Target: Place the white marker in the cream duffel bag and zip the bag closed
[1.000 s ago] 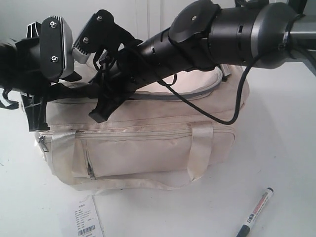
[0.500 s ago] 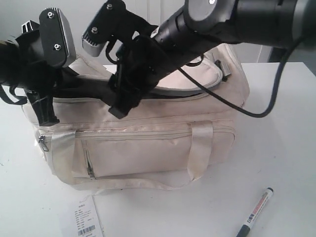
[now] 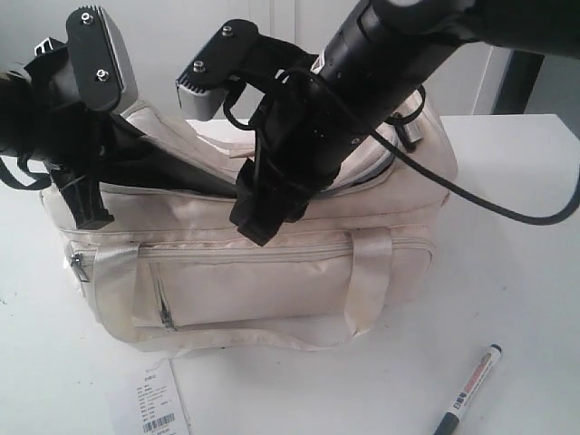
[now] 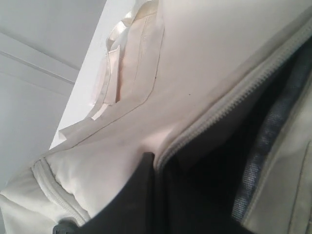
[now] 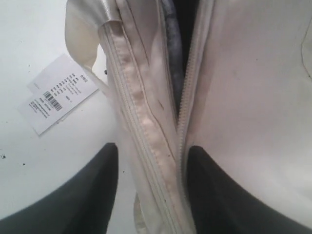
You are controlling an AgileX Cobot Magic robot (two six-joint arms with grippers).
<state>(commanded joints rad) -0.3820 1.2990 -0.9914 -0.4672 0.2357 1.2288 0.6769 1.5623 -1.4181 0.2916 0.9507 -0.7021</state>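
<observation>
White table (image 3: 517, 281), white marker (image 3: 468, 390) outside bag (image 3: 263, 285)

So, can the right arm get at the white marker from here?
Probably yes: the white marker lies uncovered on the table, clear of the cream duffel bag, and the right gripper looks open and empty.

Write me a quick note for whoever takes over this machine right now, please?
Left pincer: at the cream duffel bag's end by the open top; grip hidden.
Right pincer: open, astride the rim of the top zip.
White marker: lying on the table, outside the bag.
Done: top zip open.
To do: pick up marker, drop it in, zip shut.
</observation>
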